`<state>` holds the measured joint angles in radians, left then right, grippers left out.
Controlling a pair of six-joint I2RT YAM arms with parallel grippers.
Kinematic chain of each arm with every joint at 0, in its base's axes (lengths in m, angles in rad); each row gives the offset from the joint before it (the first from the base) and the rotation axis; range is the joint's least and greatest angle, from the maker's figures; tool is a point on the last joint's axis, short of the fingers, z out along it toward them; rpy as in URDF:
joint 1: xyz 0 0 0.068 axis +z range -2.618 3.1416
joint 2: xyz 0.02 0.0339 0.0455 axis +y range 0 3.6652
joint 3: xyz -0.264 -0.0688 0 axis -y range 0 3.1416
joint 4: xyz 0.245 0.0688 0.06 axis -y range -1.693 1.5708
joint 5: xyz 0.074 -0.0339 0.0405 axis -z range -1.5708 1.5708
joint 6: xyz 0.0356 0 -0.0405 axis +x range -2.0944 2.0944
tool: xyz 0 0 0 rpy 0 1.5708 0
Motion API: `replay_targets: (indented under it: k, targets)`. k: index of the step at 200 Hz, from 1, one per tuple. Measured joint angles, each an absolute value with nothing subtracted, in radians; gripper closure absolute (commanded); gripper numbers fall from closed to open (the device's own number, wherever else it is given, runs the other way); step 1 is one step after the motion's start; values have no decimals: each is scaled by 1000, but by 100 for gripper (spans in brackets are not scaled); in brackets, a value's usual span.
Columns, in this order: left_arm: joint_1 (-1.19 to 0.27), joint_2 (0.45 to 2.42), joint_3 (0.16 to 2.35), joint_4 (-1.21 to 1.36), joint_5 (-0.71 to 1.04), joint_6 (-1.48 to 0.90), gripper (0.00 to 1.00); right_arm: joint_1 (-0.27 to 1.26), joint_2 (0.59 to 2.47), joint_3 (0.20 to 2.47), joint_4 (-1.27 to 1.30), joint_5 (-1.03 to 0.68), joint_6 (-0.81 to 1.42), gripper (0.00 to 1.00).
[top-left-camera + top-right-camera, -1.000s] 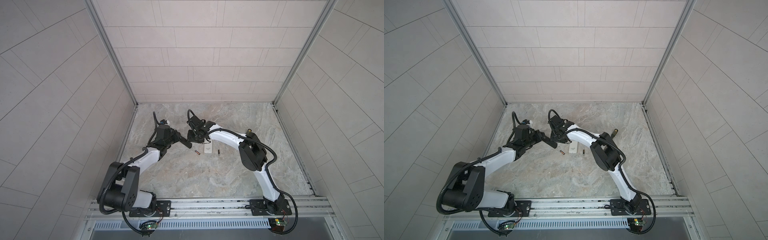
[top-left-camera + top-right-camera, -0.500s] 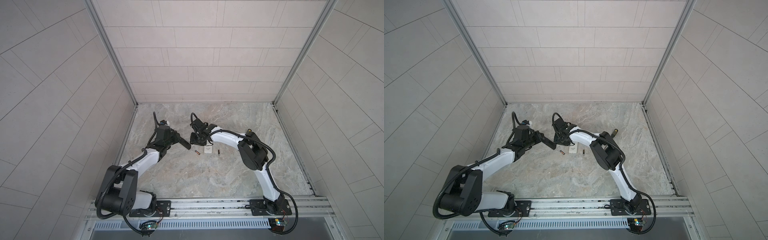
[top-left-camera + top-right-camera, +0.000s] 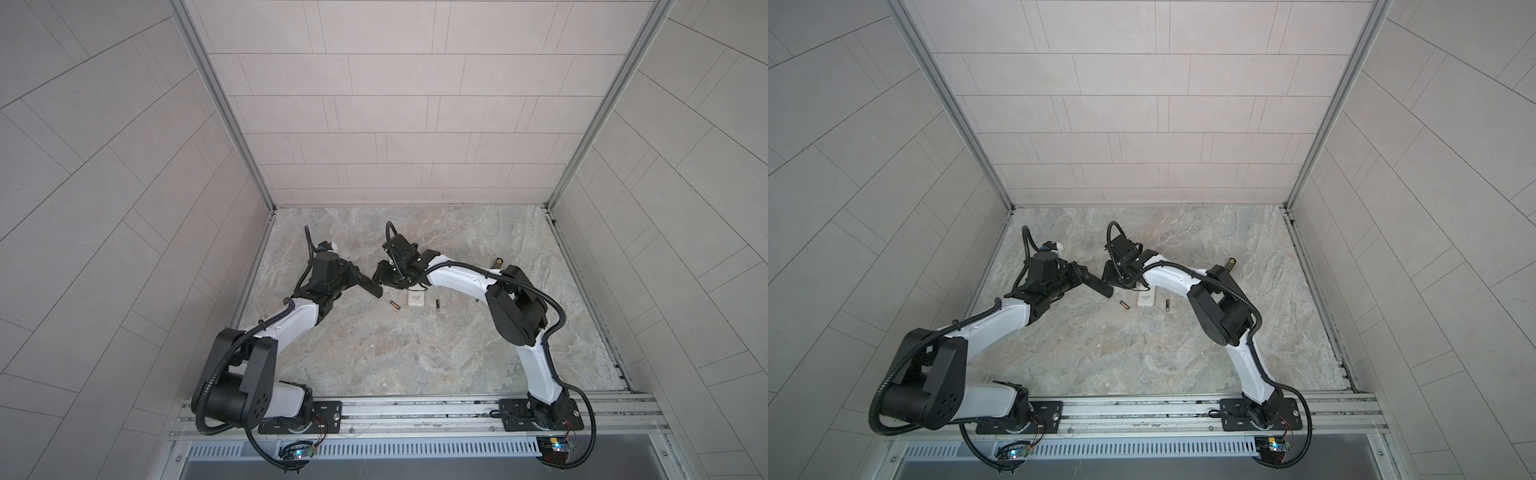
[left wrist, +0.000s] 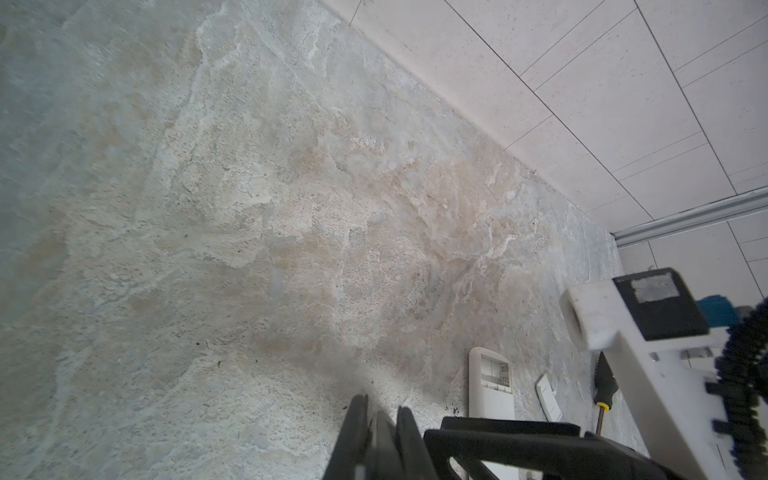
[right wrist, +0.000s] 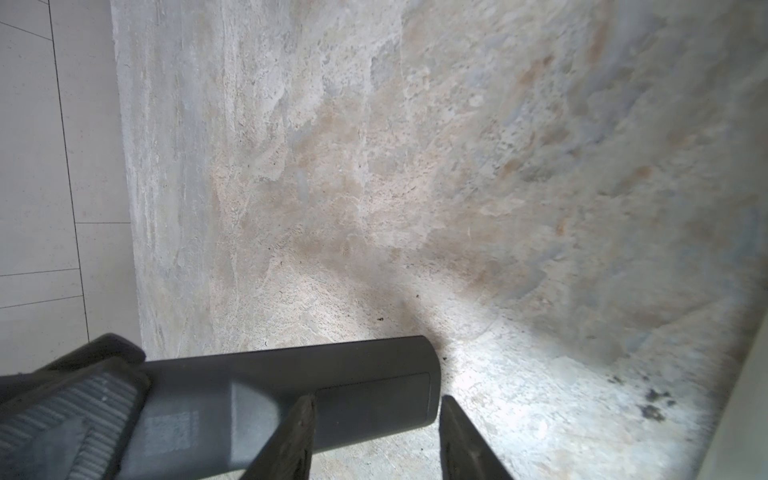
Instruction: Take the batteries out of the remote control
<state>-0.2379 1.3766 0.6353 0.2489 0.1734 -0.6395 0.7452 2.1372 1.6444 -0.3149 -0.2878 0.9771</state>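
My left gripper (image 3: 354, 277) (image 4: 380, 405) is shut on a long black remote control (image 3: 370, 286) (image 3: 1098, 286) and holds it above the table, its free end towards the middle. The right wrist view shows the remote's back (image 5: 291, 395) with the battery cover closed. My right gripper (image 3: 384, 280) (image 5: 377, 399) is open at that free end. One of its fingers (image 5: 291, 436) lies over the cover and the other stands just past the remote's tip. Two batteries (image 3: 395, 306) (image 3: 437, 305) lie loose on the table in both top views.
A white remote (image 3: 417, 298) (image 4: 490, 382) with its battery bay open lies between the two batteries. Its white cover (image 4: 548, 397) and a black-and-yellow screwdriver (image 4: 604, 382) (image 3: 496, 263) lie behind the right arm. The side wall stands close on the left.
My right gripper has come down and towards the front, to the free end of the black remote, and its jaws have widened a little. The left gripper keeps its hold.
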Motion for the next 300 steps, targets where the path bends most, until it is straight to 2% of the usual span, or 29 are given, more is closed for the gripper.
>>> replay_targets:
  k: [166,300]
  targets:
    - [-237,1376,628,258,171,-653,100,754,2138,1625,-255,-352,1036,50]
    - [-236,1372,622,257,167,-656,100,748,2133,1573,-233,-311,1060,50]
